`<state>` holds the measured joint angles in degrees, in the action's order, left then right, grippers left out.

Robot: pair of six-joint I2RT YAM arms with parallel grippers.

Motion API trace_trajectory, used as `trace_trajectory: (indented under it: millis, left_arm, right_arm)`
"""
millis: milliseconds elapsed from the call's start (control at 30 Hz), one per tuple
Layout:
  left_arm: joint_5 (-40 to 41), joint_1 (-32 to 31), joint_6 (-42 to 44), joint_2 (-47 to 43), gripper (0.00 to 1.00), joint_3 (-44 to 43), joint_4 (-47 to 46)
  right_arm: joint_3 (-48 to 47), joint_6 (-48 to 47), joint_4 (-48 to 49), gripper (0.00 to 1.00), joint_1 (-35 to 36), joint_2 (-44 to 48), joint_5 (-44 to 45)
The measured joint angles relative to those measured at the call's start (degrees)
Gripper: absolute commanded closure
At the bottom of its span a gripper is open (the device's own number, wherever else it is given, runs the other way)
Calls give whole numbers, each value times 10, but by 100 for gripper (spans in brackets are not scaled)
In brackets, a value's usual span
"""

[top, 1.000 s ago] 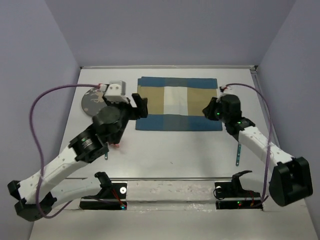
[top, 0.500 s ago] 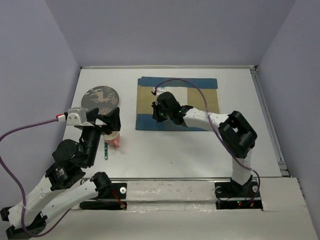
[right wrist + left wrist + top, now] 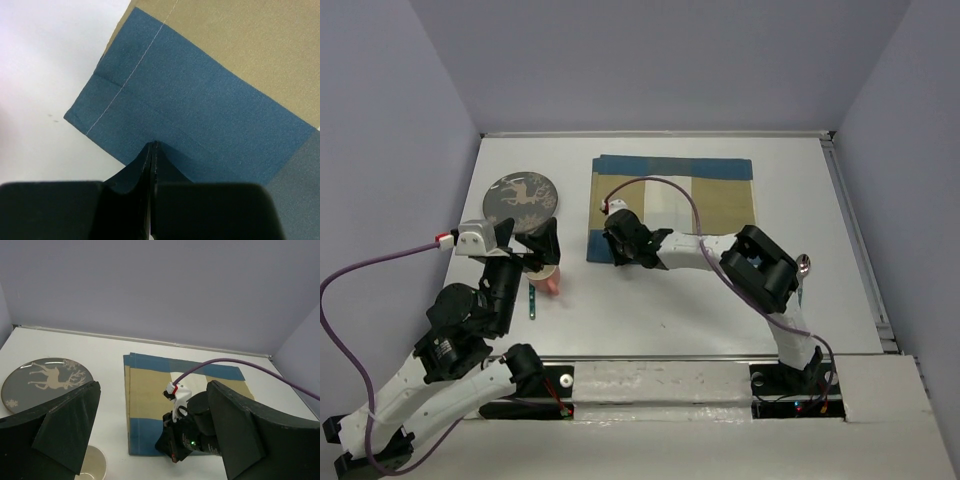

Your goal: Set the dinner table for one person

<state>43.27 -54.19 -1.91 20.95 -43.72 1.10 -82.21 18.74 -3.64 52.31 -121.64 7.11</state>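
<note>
We see soft, even light from above, bright on the white table (image 3: 660,300), with only faint shadows beneath the arms (image 3: 450,340) and dimmer walls (image 3: 670,60). At the right wrist, the dark fingers (image 3: 75,210) blur near the lens; the cloth (image 3: 200,100) weave and stitching are sharp.

Plain pale-lavender walls (image 3: 650,60) all around

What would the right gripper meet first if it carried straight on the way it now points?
The mat. The right gripper has its closed tips on the mat's blue corner, apparently pinching the cloth, so going on would press into it and the table just beneath.
</note>
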Motion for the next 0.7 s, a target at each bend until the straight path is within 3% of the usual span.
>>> trace_trajectory:
  millis: [333, 533, 667, 700]
  left_arm:
    - [-2, 0, 0, 0, 1, 0, 0]
    - [-2, 0, 0, 0, 1, 0, 0]
    - [-1, 0, 0, 0, 1, 0, 0]
    - [-1, 0, 0, 0, 1, 0, 0]
  right_arm:
    - [18, 74, 13, 100, 75, 7, 43]
    - [50, 96, -21, 80, 81, 45, 59]
    - [81, 98, -56, 79, 75, 116, 83]
    - [95, 98, -59, 84, 68, 146, 85]
